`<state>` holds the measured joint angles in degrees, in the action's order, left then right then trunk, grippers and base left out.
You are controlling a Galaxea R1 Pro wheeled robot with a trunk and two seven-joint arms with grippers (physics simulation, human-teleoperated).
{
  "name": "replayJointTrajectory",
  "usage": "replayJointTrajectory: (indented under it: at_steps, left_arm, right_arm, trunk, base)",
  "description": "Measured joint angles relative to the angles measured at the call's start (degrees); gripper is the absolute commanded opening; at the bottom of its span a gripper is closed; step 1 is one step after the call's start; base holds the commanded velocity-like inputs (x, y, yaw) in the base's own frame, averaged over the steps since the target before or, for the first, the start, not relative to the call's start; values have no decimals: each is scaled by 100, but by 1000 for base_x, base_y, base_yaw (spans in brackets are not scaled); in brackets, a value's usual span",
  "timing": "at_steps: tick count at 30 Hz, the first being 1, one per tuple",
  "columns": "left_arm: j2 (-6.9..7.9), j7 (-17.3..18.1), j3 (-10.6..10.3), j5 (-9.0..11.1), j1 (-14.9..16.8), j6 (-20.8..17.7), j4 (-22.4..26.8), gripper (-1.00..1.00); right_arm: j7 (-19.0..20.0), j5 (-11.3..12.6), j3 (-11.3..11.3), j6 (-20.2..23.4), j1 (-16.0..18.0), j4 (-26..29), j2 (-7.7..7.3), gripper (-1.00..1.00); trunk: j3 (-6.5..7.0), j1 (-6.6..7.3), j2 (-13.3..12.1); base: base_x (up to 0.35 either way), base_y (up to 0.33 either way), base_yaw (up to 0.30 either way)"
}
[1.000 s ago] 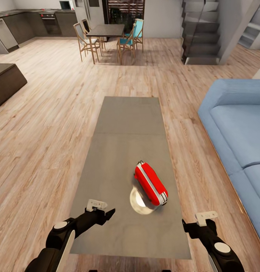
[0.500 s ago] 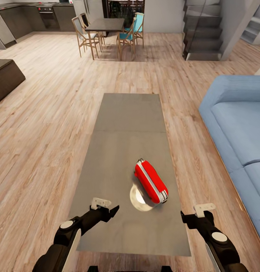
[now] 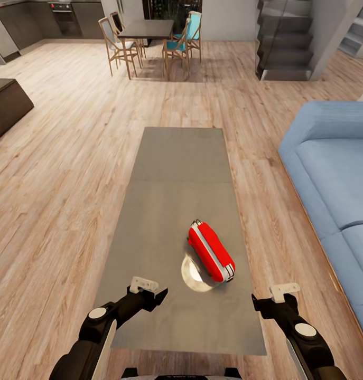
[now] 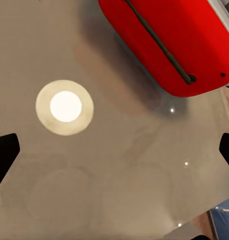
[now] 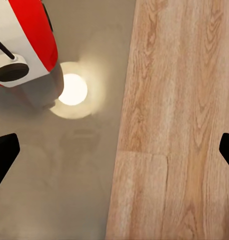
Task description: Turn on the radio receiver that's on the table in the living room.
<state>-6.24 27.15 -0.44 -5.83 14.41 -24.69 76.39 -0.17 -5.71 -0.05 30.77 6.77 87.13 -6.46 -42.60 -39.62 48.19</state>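
1. The left gripper [image 3: 159,295] and the right gripper [image 3: 258,305] hover over the near end of the table [image 3: 170,174], fingers spread wide, holding nothing.
2. The radio receiver [image 3: 211,251] lies between them, near the table's right edge.
3. Risk: a sideways nudge could slide it off on the sofa [image 3: 334,179] side.
4. Its long axis runs diagonally, the dial end towards the right gripper.

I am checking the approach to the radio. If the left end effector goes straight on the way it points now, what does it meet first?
Probably the bare table. The left end effector points down at the tabletop beside the radio, which lies off that line, though depth is unclear.
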Motion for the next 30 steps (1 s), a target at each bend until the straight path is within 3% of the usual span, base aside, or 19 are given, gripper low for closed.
replayJointTrajectory:
  at_steps: [30]
  left_arm:
    - [0, -17, 0, 3, -4, -36, 9, 100]
  right_arm:
    - [0, -9, -7, -33, 0, -3, 23, 100]
  trunk:
    - [-236, 0, 0]
  base:
    - [0, 0, 0]
